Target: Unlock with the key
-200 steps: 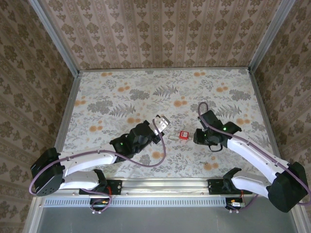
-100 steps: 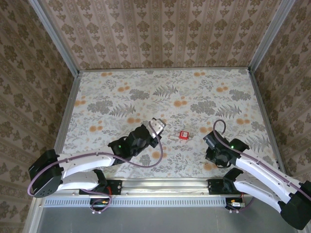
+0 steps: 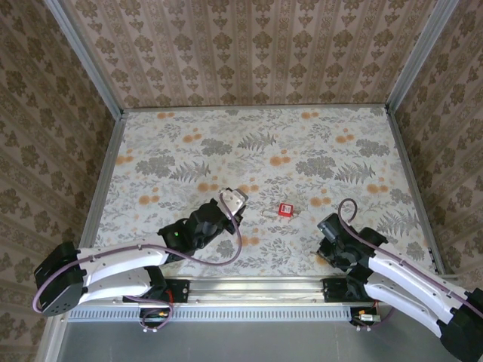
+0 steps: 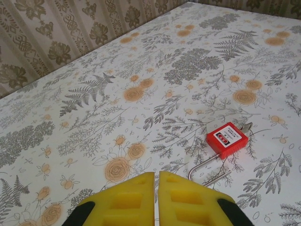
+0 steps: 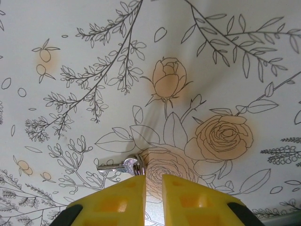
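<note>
The silver key point(image 5: 117, 165) lies flat on the floral tabletop with its ring end touching my right gripper's left fingertip. My right gripper point(image 5: 154, 178) point(image 3: 330, 253) points down at the table near the front right; its yellow jaws stand a narrow gap apart with nothing between them. A red padlock point(image 4: 227, 139) point(image 3: 285, 210) with a silver shackle point(image 4: 202, 167) rests at mid-table. My left gripper point(image 4: 156, 176) point(image 3: 235, 198) hovers just left of the padlock, shut and empty.
The floral table point(image 3: 256, 143) is walled on three sides by patterned panels. A metal rail point(image 3: 249, 286) with the arm bases runs along the near edge, close behind my right gripper.
My right arm has drawn back from beside the padlock to the near right and come down over the key, its jaws narrowing. My left arm has pulled back slightly toward the near left.
</note>
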Robot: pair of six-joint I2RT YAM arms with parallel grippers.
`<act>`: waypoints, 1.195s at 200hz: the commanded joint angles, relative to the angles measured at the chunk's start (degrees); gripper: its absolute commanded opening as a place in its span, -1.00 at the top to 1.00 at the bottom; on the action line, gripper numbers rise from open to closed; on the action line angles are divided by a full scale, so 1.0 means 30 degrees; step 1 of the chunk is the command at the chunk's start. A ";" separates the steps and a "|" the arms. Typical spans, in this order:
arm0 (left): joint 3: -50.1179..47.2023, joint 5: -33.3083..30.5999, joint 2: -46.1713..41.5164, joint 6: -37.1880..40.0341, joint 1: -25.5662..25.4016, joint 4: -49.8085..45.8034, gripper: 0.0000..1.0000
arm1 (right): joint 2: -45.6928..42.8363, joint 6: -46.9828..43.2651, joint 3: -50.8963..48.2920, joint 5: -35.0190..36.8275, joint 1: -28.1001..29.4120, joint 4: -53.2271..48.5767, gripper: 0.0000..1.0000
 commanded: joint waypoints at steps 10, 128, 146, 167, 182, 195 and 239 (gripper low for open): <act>-0.0020 -0.0077 -0.0189 -0.0354 -0.0075 0.0324 0.79 | 0.0175 0.0780 -0.0618 -0.0527 0.0207 0.0851 0.60; 0.0352 0.0189 0.0326 -0.0385 -0.0054 0.0349 0.84 | 0.0680 -0.1764 0.1388 0.0641 0.0163 0.0010 0.62; 0.0477 0.0270 0.0514 -0.0397 -0.0088 0.0286 0.84 | 0.1189 -0.2143 0.1126 0.0121 0.0028 0.0856 0.57; 0.0536 0.0312 0.0534 -0.0408 -0.0084 0.0165 0.85 | 0.1913 -0.2471 0.1264 0.0052 -0.0071 0.0999 0.54; 0.0509 0.0340 0.0434 -0.0476 -0.0082 0.0061 0.85 | 0.1930 -0.2367 0.1192 0.0012 -0.0086 0.1103 0.52; 0.0450 0.0257 0.0401 -0.0539 -0.0090 0.0078 0.85 | 0.1930 -0.2544 0.0966 -0.0173 -0.0277 0.1512 0.51; 0.0485 0.0316 0.0403 -0.0688 -0.0074 -0.0152 0.85 | 0.2149 -0.2715 0.0357 -0.1086 -0.0943 0.2531 0.55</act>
